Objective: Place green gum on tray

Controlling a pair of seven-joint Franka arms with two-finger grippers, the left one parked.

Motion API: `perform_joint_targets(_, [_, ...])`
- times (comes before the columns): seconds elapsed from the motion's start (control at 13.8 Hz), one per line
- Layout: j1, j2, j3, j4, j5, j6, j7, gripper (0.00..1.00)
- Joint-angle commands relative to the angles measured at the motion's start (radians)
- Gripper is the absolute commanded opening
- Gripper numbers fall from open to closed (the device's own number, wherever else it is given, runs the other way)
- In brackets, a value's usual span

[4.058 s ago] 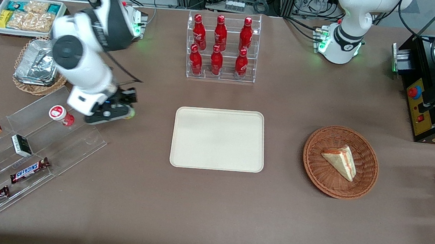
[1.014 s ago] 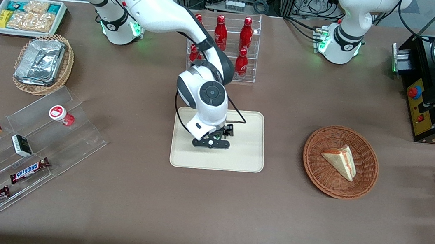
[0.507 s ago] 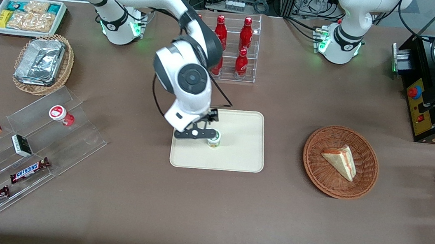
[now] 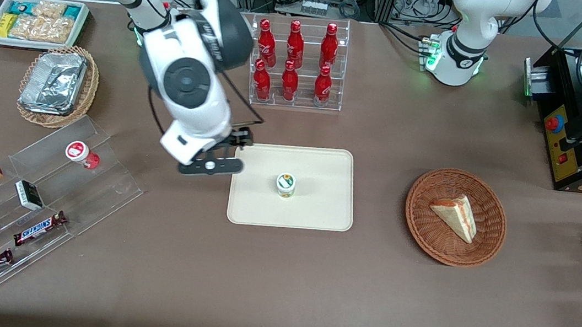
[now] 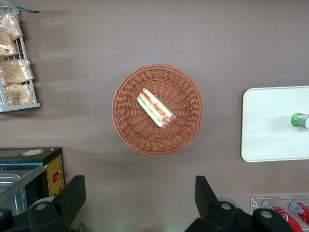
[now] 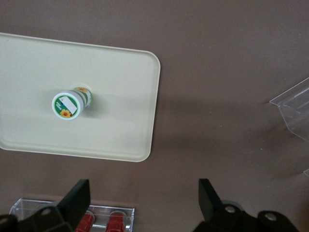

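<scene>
The green gum point(image 4: 285, 184) stands upright near the middle of the cream tray point(image 4: 318, 211), white lid with a green-and-yellow label up. It also shows in the right wrist view point(image 6: 68, 105) on the tray point(image 6: 120, 125), and in the left wrist view point(image 5: 300, 120) on the tray point(image 5: 270, 130). My right gripper point(image 4: 211, 166) is open and empty. It hangs high above the brown table just off the tray's edge, toward the working arm's end. In the right wrist view the gripper point(image 6: 143, 199) has wide-spread fingers point(image 6: 77, 195) with part of the clear rack and a red bottle between them.
A clear rack of red bottles point(image 4: 295, 64) stands farther from the front camera than the tray. A clear stepped shelf point(image 4: 37, 193) holds the red gum point(image 4: 80, 153) and candy bars. A foil container in a basket point(image 4: 55, 83), a snack bin point(image 4: 36, 21) and a sandwich basket point(image 4: 455, 217) also stand here.
The gripper set the green gum on the tray, let go, then rose and drew back off the tray toward the working arm's end. The gum stays upright on the tray.
</scene>
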Motion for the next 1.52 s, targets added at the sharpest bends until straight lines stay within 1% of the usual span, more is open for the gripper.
perform_joint_targets(0.0, [-0.048,-0.048,0.003,-0.014,0.026,-0.024,-0.008,1.0])
perform_joint_targets(0.22, [-0.137,-0.101,0.005,-0.058,0.02,-0.025,-0.017,1.0])
perform_joint_targets(0.36, [-0.223,-0.135,0.005,-0.097,0.023,-0.025,-0.034,1.0])
perform_joint_targets(0.65, [-0.38,-0.198,0.003,-0.169,-0.003,0.011,-0.065,1.0])
perform_joint_targets(0.8, [-0.444,-0.227,0.003,-0.195,-0.026,0.013,-0.207,1.0])
perform_joint_targets(0.94, [-0.499,-0.267,0.003,-0.218,-0.03,0.009,-0.313,1.0])
perform_joint_targets(1.01, [-0.522,-0.284,0.002,-0.223,-0.033,-0.001,-0.335,1.0])
perform_joint_targets(1.23, [-0.587,-0.319,0.009,-0.232,-0.074,-0.047,-0.43,1.0])
perform_joint_targets(1.3, [-0.601,-0.321,0.009,-0.23,-0.076,-0.056,-0.465,1.0])
perform_joint_targets(1.45, [-0.63,-0.341,0.015,-0.232,-0.076,-0.08,-0.473,1.0])
